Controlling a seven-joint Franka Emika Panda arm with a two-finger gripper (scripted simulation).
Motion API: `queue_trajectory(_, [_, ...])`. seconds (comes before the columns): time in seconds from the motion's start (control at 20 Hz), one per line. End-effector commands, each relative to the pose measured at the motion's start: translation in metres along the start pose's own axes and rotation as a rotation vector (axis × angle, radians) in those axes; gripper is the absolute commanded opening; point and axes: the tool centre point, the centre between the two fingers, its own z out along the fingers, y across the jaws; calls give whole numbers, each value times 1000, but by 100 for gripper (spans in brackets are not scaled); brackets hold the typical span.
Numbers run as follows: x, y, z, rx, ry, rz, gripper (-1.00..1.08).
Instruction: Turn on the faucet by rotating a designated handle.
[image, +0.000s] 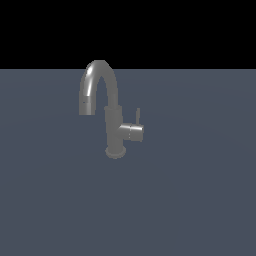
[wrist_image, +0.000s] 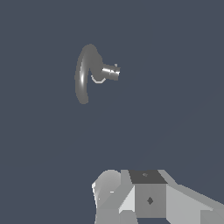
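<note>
The dark grey faucet (image: 113, 122) stands upright on the flat grey floor, its arched spout (image: 95, 82) curving toward the exterior view's left. The handle (image: 132, 132), a short stubby cylinder, juts from the body toward the exterior view's right, with a thin lever rod (image: 138, 115) pointing up. The wrist view looks down on the faucet (wrist_image: 83, 74) and its handle (wrist_image: 110, 72) from well above. Only part of my gripper's body (wrist_image: 148, 199) shows there, far from the faucet. Its fingers are not visible. The gripper is out of the exterior view.
A plain grey-blue floor (image: 190, 200) surrounds the faucet on all sides. The faucet's small round base flange (image: 115, 152) rests on it. Black background lies beyond the floor's far edge.
</note>
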Motion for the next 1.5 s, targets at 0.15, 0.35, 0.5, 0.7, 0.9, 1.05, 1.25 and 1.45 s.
queue_trajectory(0.15, [1,0,0,4,-3,4,-100])
queue_trajectory(0.35, [7,0,2,20,-17,21,-100])
queue_trajectory(0.5, [14,0,5,41,-35,43,-100])
queue_trajectory(0.7, [27,0,10,81,-70,85,-100])
queue_trajectory(0.9, [45,1,18,136,-117,143,-100])
queue_trajectory(1.05, [61,2,26,187,-160,196,-100])
queue_trajectory(1.25, [83,4,39,260,-222,272,-100])
queue_trajectory(1.45, [105,7,53,335,-285,350,-100])
